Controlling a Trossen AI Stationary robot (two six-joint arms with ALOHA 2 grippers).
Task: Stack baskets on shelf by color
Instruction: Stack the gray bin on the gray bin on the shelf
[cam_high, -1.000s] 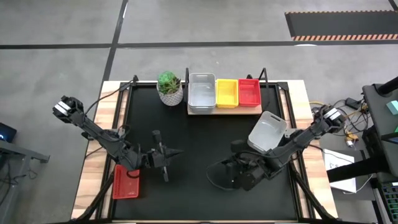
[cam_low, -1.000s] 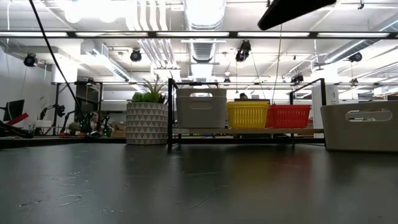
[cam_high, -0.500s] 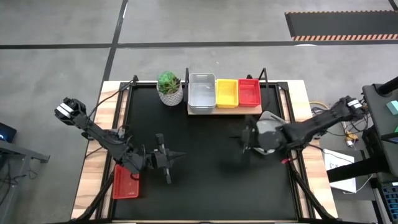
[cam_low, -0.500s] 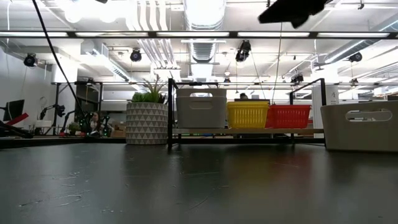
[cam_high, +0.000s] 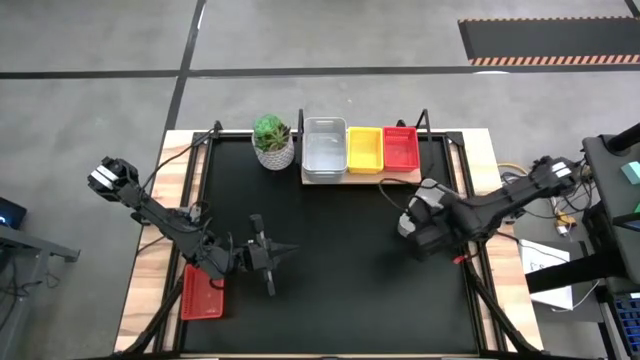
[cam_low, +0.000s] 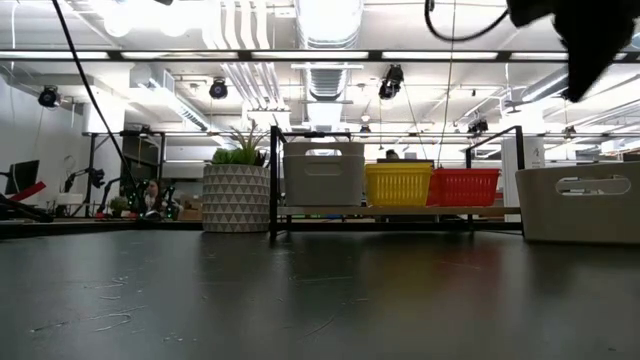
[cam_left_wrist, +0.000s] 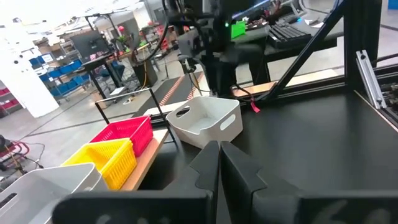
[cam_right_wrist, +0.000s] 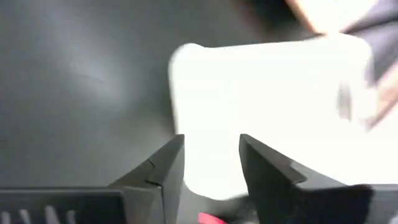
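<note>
Right gripper, fingers parted and empty, hovers directly over the white basket on the worktop beside the shelf; descend straddling one wall, then clamp squarely; left gripper waits clenched.

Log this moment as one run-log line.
right tool: open above white basket on mat | left tool: shut, idle near red basket | shelf: white, yellow, red stacks
</note>
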